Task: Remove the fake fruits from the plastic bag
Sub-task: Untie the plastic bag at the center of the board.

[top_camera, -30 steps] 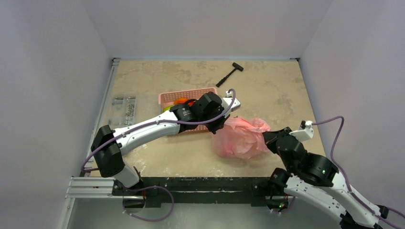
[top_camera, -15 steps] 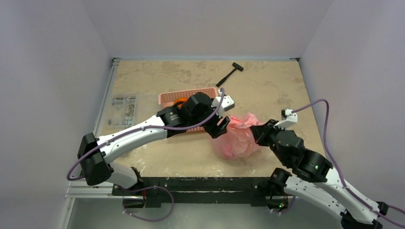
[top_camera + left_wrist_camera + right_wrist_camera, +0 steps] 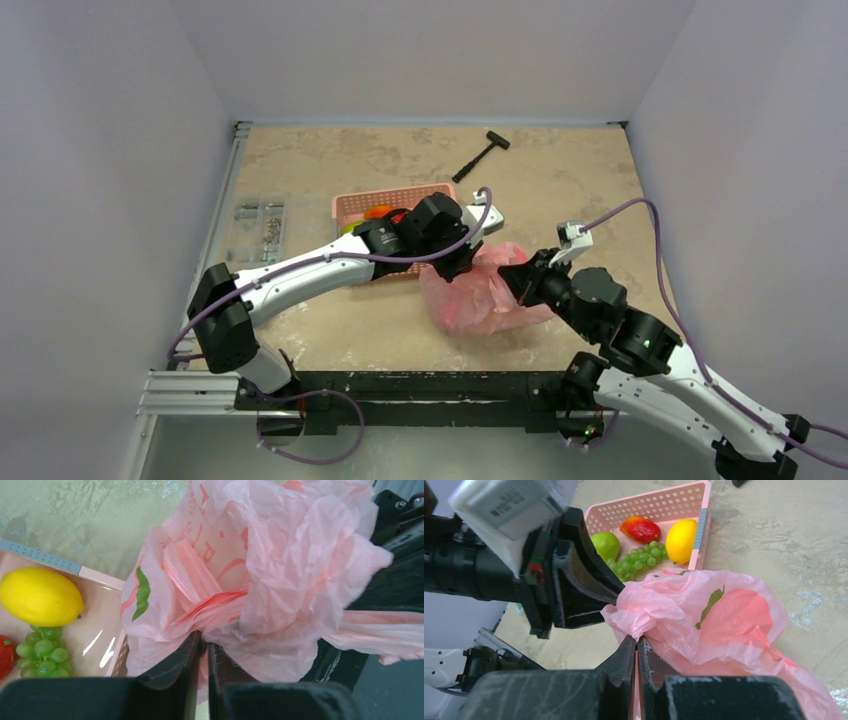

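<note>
The pink plastic bag (image 3: 478,297) lies crumpled on the table just right of the pink basket (image 3: 350,205). My left gripper (image 3: 463,262) is shut on a bunched fold at the bag's top left (image 3: 205,639). My right gripper (image 3: 511,279) is shut on another fold close beside it (image 3: 636,641). A red rounded shape (image 3: 736,615) shows through the bag's film (image 3: 664,605). In the basket (image 3: 659,502) lie a yellow oval fruit (image 3: 680,540), a red-orange fruit (image 3: 640,528), a green pear (image 3: 605,545) and green grapes (image 3: 639,560). No banana is in view.
A black hammer (image 3: 481,156) lies at the back of the table. A clear parts box (image 3: 258,225) sits at the left edge. The left arm (image 3: 300,270) crosses in front of the basket. The two grippers nearly touch over the bag.
My right gripper has moved left and forward with the bag's edge, close to my left gripper. The bag has bunched up and shifted left. My left gripper stays by the basket's right end.
</note>
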